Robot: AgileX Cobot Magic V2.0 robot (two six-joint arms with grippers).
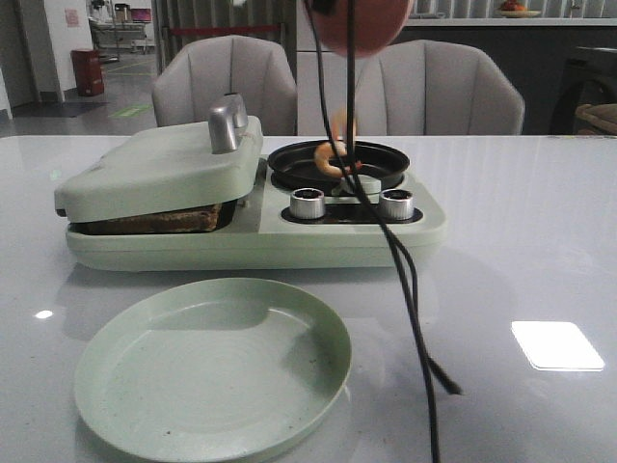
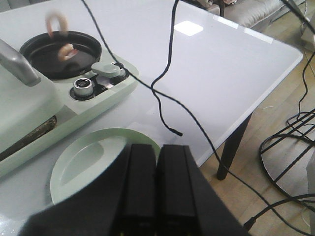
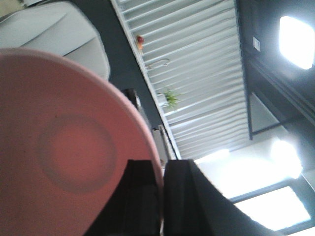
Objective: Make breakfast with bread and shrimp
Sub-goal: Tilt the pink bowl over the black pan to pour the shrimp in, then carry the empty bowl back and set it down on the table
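Note:
The bread (image 1: 159, 222) shows only as a brown crust edge under the shut lid (image 1: 164, 164) of the green breakfast maker; the edge also shows in the left wrist view (image 2: 29, 138). A pale orange shrimp (image 1: 331, 160) lies in the black round pan (image 1: 376, 159), also in the left wrist view (image 2: 66, 51). A second blurred orange curl (image 2: 54, 23) hangs in the air just above the pan. My right gripper (image 3: 161, 167) is shut on the rim of a pink bowl (image 3: 64, 147), held tipped high over the pan (image 1: 359, 24). My left gripper (image 2: 156, 147) is shut and empty above the green plate.
An empty pale green plate (image 1: 212, 371) sits at the front of the white table, also in the left wrist view (image 2: 74, 162). Two metal knobs (image 1: 308, 203) face front on the maker. A black cable (image 1: 405, 289) hangs down to the table. Two grey chairs (image 1: 453, 92) stand behind.

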